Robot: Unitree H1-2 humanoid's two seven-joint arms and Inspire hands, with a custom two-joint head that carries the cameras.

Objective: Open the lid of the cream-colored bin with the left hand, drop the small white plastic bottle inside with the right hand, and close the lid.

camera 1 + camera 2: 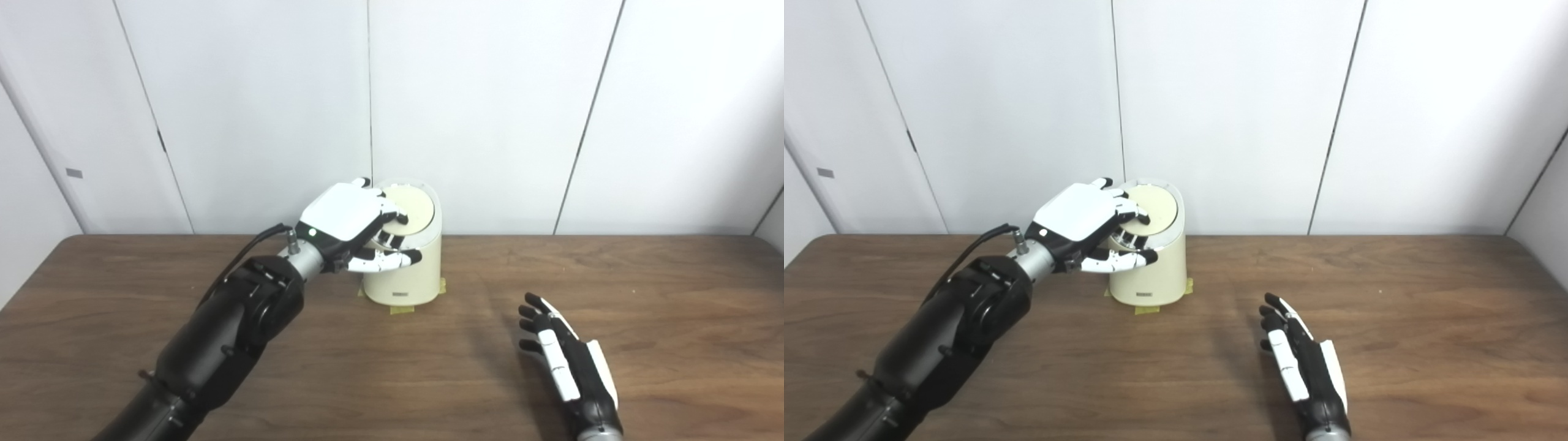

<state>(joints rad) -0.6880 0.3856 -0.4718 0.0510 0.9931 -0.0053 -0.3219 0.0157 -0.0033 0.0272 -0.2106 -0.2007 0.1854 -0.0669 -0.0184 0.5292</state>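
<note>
— Cream-coloured plastic, that is the bin [404,269], standing a little left of the frame's centre, near the far edge of the brown wooden table [674,294] and close to the white wall panels [490,110]. Bits of yellowish tape [401,309] show at its foot.

— And its lid?

— The round lid [416,208] sits on top, tilted toward the camera, and looks down and closed. A small dark label [401,296] shows low on the bin's front.

— Where is the left hand?

— The left hand [352,223] is at the bin's top left side, its white back turned up. Its fingers [392,214] curl over the lid's near left edge and touch it, while the thumb [392,260] stretches across the bin's front just under the rim. So it is bent around the rim rather than spread flat. I cannot tell whether it really pinches the lid or only rests on it.

— And the other one?

— The right hand [566,355] is at the lower right of the frame, well apart from the bin. It is held well above the table, edge-on, fingers straight and slightly parted, pointing toward the upper left. It holds nothing.

— The small white bottle?

— I cannot find it in either view; neither hand carries it.

— The arms?

— The black left arm [214,349] comes in from the lower left corner, with a cable [245,257] looping near the wrist.
</note>
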